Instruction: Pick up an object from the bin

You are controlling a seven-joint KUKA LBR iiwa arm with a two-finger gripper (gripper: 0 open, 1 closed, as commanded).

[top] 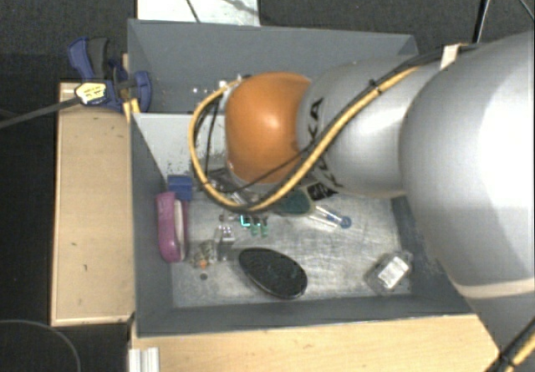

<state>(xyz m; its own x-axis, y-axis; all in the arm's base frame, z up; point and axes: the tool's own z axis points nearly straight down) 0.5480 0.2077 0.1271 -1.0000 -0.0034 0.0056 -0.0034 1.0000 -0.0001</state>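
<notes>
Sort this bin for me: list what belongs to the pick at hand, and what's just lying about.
In the job: gripper below the arm's orange cover; grey metal bin; nearest it, small silvery metal piece, dark green thing, clear tube with blue tip.
Lying about: black oval pad; pink oblong case; blue block; silvery wrapped packet.

Black letters (316, 118) on silver arm link (368, 136), center frame by orange cover (263, 124): "KA", partly cable-hidden. Nothing else legible.
</notes>
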